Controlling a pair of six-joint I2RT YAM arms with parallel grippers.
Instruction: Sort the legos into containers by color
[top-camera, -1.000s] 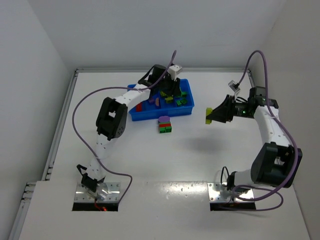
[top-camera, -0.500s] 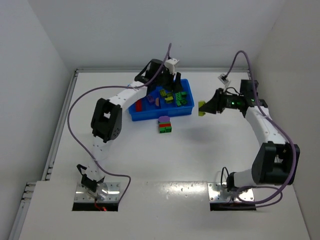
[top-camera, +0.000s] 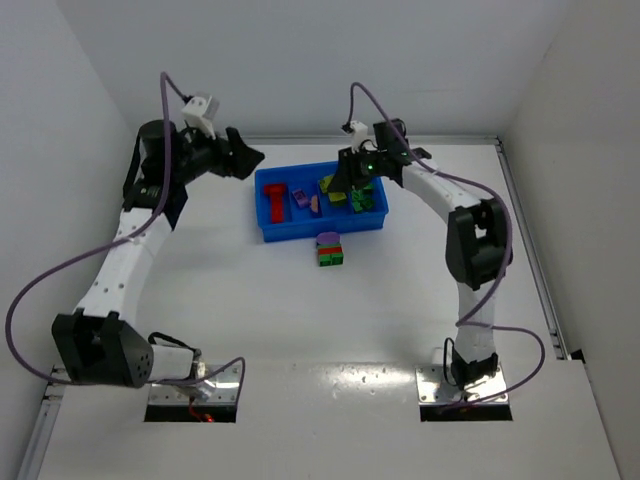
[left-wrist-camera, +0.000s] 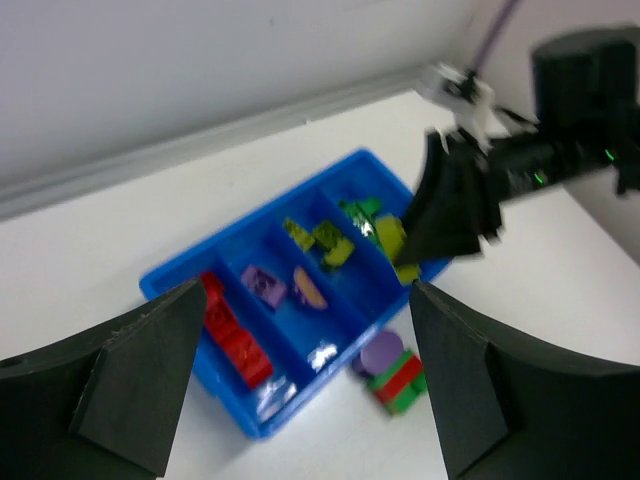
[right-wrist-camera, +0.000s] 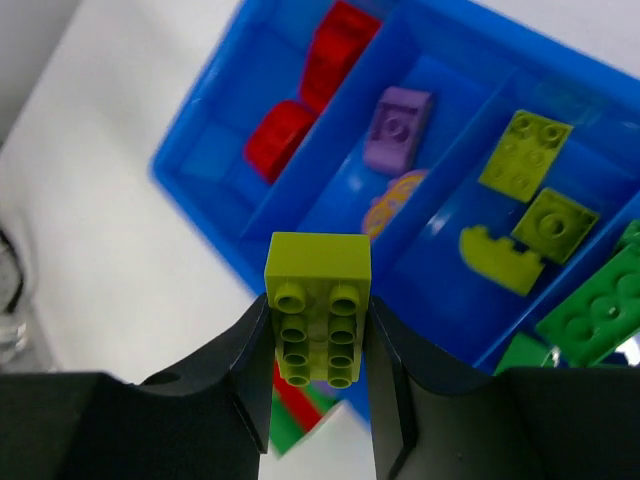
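yellow-green brick (right-wrist-camera: 318, 290) clamped in the right gripper (right-wrist-camera: 318, 335), poised above the blue tray (right-wrist-camera: 213, 152) whose compartments hold red, purple, yellow-green and green bricks; left gripper (left-wrist-camera: 305, 285) with jaws wide apart, just left of tray.

No text, label, brand or number can be read anywhere.

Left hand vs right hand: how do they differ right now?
The left hand is open and empty; the right hand is shut on a yellow-green lego. The right hand hangs over the blue tray; the left hand sits outside it, past the red legos. Both are black and two-fingered.
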